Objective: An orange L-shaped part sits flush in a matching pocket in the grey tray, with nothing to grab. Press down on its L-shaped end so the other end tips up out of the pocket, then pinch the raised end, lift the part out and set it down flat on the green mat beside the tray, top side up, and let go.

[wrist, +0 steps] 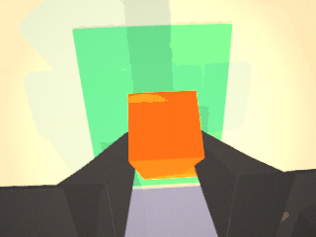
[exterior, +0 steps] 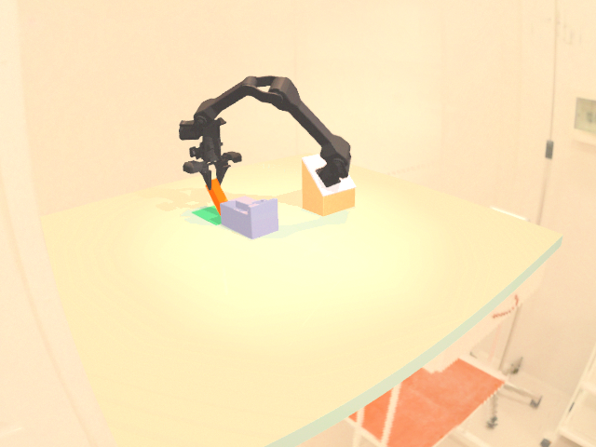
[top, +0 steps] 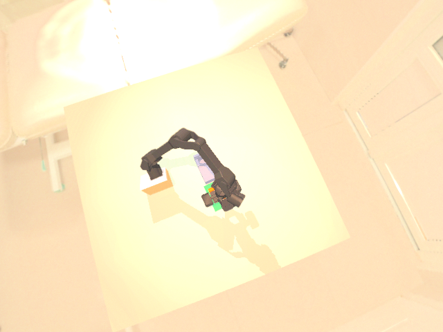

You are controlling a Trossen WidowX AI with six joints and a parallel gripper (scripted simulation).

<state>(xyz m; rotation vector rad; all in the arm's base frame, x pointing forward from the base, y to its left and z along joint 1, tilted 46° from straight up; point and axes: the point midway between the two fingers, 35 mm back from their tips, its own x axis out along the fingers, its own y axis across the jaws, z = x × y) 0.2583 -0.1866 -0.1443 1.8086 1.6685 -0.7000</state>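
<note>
Claw (exterior: 215,179) pinching the top end of the orange part (exterior: 217,194), fingers partly apart around it. Part hangs tilted (lower end hidden behind the grey tray (exterior: 250,217)) over the green mat (exterior: 207,214).
</note>
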